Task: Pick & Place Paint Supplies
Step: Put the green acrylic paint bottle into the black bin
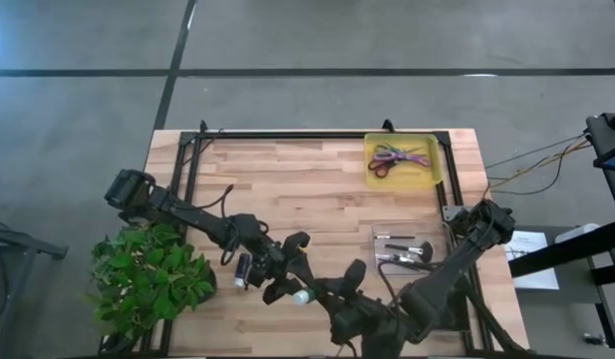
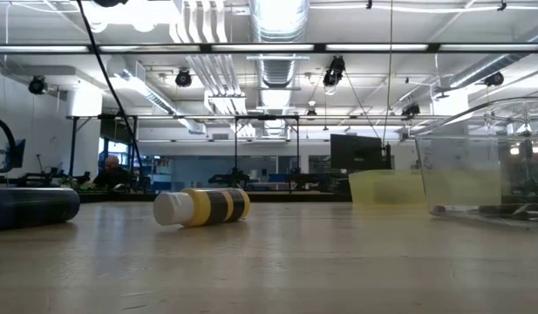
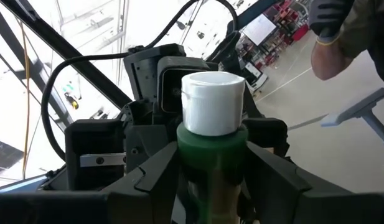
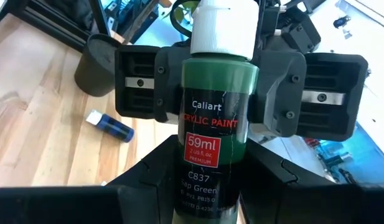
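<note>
The right claw grips one green paint bottle (image 4: 215, 112) above the table's near edge: the right gripper (image 4: 207, 205) clamps its lower end while the left gripper (image 3: 210, 186) stands part open around it just under the white cap (image 3: 213, 102), only the right fingers closed onto the body. On the wooden table (image 1: 307, 179) just beside them lies a blue bottle (image 1: 243, 267), and a yellow one (image 2: 203, 207) lies on its side. Farther off, brushes sit in a clear tray (image 1: 407, 249) and scissors (image 1: 397, 158) in a yellow tray (image 1: 435, 172); a potted plant (image 1: 148, 279) stands at the left edge.

Green bottle (image 4: 213, 124) base hidden between claw fingers.
</note>
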